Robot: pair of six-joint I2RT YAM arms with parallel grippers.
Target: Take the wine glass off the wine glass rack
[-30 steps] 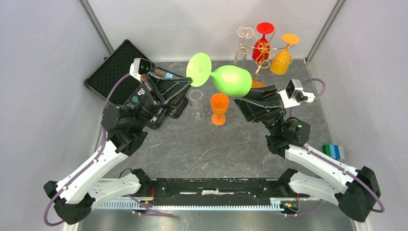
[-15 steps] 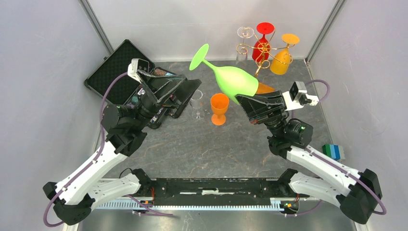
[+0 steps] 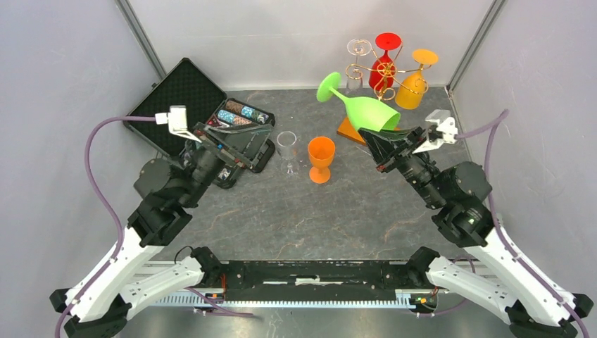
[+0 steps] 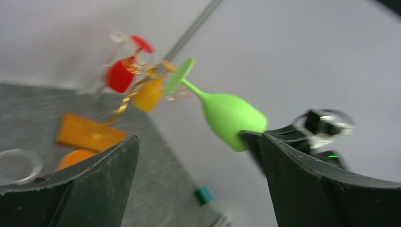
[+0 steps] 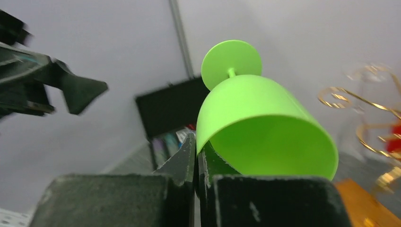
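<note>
As raised right end effector (image 3: 375, 134) pinches green wine glass (image 3: 366, 111), left end effector (image 4: 198, 139) spread.

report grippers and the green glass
Left gripper open, empty. Right gripper shut on green wine glass rim, glass tilted, off the wine glass rack. Orange glass, clear glass upright between arms.

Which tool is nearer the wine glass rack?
Right. The right tool, gripping the green wine glass, is in front of the rack; the left tool is by the black case.
</note>
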